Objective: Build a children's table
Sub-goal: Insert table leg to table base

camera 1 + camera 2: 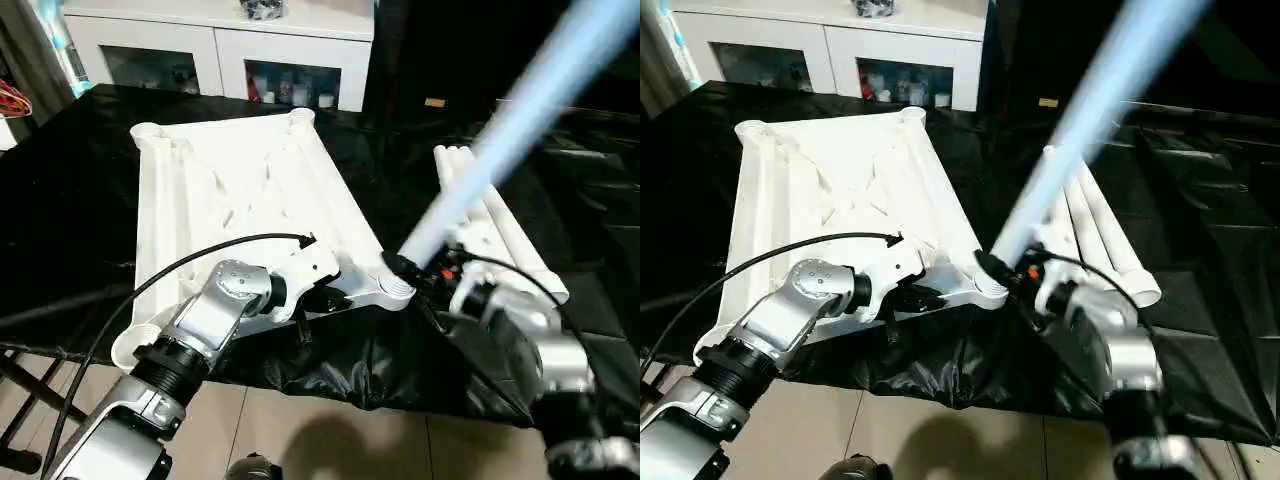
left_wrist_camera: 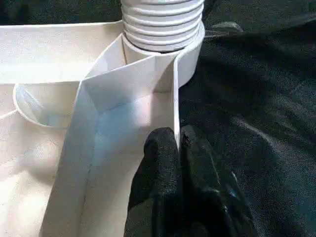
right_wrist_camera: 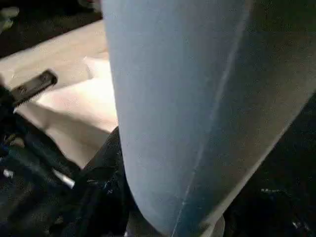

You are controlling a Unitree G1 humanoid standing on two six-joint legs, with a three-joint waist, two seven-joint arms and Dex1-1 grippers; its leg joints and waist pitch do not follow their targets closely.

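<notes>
Nearby, left end effector (image 2: pixel 178 148) clenched on tabletop (image 1: pixel 240 190) rim, right end effector (image 1: pixel 405 268) grasping upright leg (image 1: pixel 500 130).

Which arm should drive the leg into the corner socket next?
Right. Its claw already grips the leg, whose ribbed end sits at the corner socket. The left claw is clamped on the tabletop rim beside that socket, so it's better kept bracing.

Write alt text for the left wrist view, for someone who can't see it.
The left end effector pinches the thin rim of the upturned white table top, one black finger on each side. Just beyond, the ribbed end of a white leg sits in the corner socket, with black sheeting alongside.
</notes>
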